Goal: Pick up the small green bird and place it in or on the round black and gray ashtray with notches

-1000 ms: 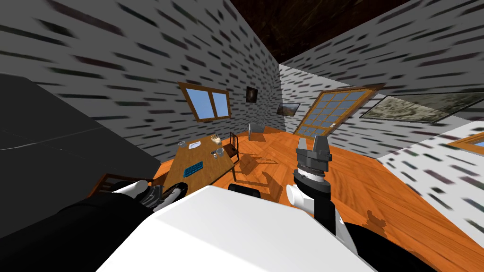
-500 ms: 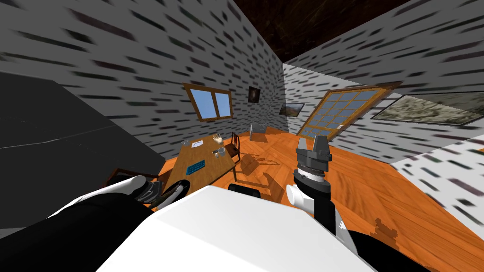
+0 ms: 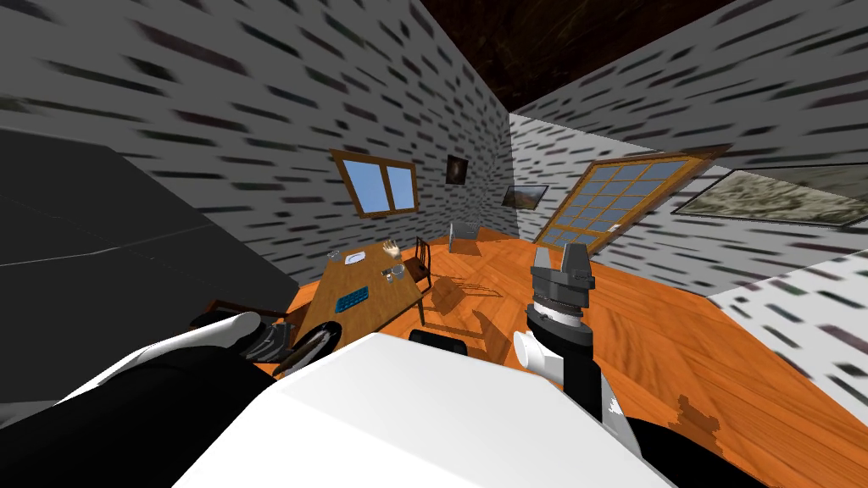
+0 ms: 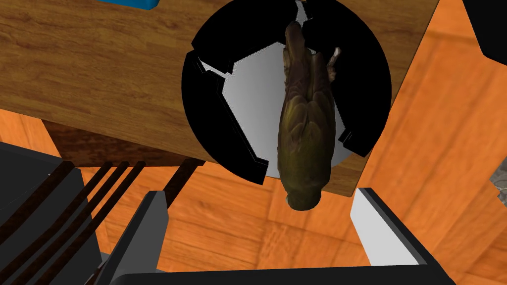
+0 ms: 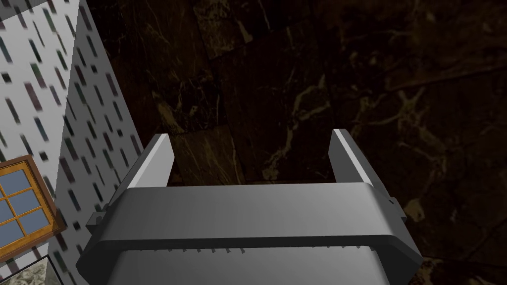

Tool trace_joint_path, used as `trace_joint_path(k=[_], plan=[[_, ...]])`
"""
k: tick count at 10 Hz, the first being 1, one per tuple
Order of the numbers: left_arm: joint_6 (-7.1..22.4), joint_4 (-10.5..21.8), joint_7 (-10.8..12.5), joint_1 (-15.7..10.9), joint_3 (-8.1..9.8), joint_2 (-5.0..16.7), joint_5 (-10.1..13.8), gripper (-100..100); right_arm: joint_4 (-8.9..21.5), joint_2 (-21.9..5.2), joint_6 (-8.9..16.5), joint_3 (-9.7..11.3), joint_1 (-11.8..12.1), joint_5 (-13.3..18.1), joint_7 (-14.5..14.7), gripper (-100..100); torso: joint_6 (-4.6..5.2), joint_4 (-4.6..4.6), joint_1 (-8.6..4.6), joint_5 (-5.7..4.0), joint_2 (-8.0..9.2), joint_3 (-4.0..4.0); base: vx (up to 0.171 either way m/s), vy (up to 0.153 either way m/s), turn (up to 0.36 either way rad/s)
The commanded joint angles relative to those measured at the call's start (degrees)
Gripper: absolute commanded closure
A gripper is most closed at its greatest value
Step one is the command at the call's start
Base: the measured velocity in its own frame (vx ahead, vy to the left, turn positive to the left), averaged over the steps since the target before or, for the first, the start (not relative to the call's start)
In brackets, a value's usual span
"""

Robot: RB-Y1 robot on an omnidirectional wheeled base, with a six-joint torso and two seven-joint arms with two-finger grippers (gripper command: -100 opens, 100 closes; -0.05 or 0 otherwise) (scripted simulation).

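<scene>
A small olive-green bird (image 4: 304, 123) lies lengthwise across the round black ashtray (image 4: 218, 99) with a grey centre and notched rim. The ashtray sits at the near corner of the wooden table (image 4: 99, 64), and the bird's head sticks out past the table's edge. My left gripper (image 4: 257, 215) hangs open just short of the bird, its fingers (image 4: 148, 222) apart from it and empty. In the head view the ashtray (image 3: 320, 337) shows beside my left gripper (image 3: 273, 341). My right gripper (image 3: 561, 261) is raised over the floor, open and empty (image 5: 252, 153).
A blue tray (image 3: 348, 299), a cup (image 3: 396, 271), a plate and other small items lie farther along the table (image 3: 373, 315). Dark chair slats (image 4: 74, 198) stand close to my left hand. A second chair (image 3: 417, 261) is at the table's far side. Orange wood floor spreads to the right.
My left arm has drawn back a little from the table corner, so more of the ashtray shows. The head camera has turned slightly. The right arm holds still.
</scene>
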Motion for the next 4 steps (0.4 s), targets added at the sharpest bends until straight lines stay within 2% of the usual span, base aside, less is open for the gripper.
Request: trace_joint_path(k=[1, 4], plan=[[0.00, 0.00, 0.00, 0.00, 0.00, 0.00, 0.00, 0, 0.00, 0.00, 0.00, 0.00, 0.00, 0.00, 0.00, 0, 0.00, 0.00, 0.00, 0.00, 0.00, 0.00, 0.000, 0.000, 0.000], [0.00, 0.00, 0.00, 0.00, 0.00, 0.00, 0.00, 0, 0.00, 0.00, 0.00, 0.00, 0.00, 0.00, 0.00, 0, 0.00, 0.00, 0.00, 0.00, 0.00, 0.00, 0.000, 0.000, 0.000]])
